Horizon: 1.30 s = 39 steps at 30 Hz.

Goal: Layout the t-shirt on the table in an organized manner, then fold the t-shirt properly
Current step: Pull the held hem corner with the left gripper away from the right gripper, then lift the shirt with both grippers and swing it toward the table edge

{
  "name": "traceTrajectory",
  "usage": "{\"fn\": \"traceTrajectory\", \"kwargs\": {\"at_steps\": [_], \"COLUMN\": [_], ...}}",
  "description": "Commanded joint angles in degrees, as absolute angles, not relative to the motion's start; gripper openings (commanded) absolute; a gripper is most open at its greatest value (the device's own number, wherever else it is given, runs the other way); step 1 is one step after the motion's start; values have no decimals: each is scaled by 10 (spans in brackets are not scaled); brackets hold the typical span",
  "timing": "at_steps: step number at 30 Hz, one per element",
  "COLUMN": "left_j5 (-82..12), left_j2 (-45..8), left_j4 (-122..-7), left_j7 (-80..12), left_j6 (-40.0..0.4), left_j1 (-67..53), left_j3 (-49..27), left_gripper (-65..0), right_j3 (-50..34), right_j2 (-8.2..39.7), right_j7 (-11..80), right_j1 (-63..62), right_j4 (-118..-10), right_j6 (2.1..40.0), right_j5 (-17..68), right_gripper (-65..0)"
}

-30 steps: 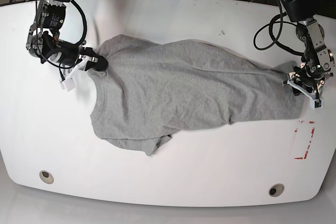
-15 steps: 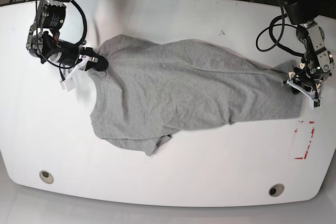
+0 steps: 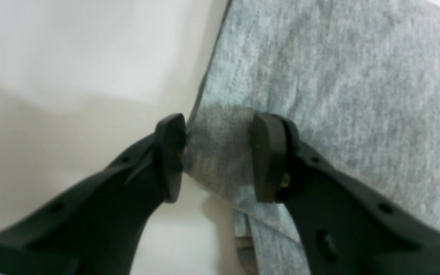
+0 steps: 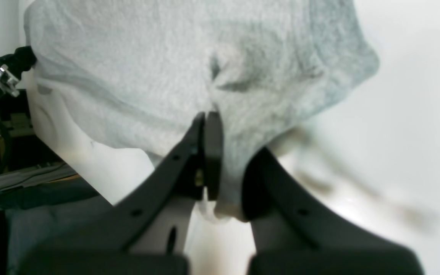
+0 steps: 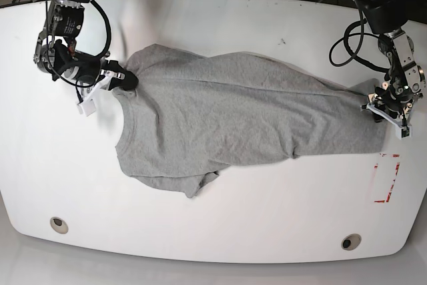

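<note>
spreading is the step in hand — the t-shirt (image 5: 233, 111) lies rumpled across the table (image 5: 213, 231). right gripper (image 4: 224, 160) pinches its left end; left gripper (image 3: 218, 156), fingers apart, straddles the right hem — next it should close and pull.

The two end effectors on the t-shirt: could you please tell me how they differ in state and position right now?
The left end effector is open, its fingers straddling the t-shirt edge with a gap; the right end effector is shut on a pinch of cloth. In the base view, the left one works at the shirt's right end near the red dashed mark; the right one holds the upper left end. Both are at the shirt's border, over the table.
</note>
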<state>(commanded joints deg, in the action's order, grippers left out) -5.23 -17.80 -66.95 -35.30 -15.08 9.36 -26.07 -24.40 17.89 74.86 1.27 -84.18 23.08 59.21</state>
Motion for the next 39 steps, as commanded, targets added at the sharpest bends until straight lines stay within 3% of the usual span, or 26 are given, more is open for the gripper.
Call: {"fn": "traceTrajectory", "kwargs": {"at_steps": [2,7,15,20,24,34,39], "left_j5": [-52,-52,-52,-51,-52,-51,-51], "left_j2": [-177,-177,-177,-177,-176,-175,-175], "left_j4": [-669,-669,-669,-669,-689,-779,-841], "left_j7": [-353,-353,-353,-351,-350,-351,-352], "left_j6": [-151,-152,-153,-204,-236,-239,-240], "left_j1": [94,94,93,93,93,92,94], "left_j3": [-261,-260,-259,-262,-265,-265,-263], "left_gripper": [-388,-516,-570,-624,-627,-627,-627], "right_j3": [-244,-244,-244,-244,-243,-243,-243], "right_j2": [179,179,179,179,179,181,188], "right_j7": [749,749,749,749,742,736,722], "right_j1": [12,2,-1,-3,-7,-9,-9], "right_j4": [-830,-804,-803,-803,-802,-808,-864], "right_j6": [231,231,231,231,231,231,232], "right_j5": [592,592,593,593,593,593,595], "right_gripper": [-649,-649,-649,-649,-649,-650,-650]}}
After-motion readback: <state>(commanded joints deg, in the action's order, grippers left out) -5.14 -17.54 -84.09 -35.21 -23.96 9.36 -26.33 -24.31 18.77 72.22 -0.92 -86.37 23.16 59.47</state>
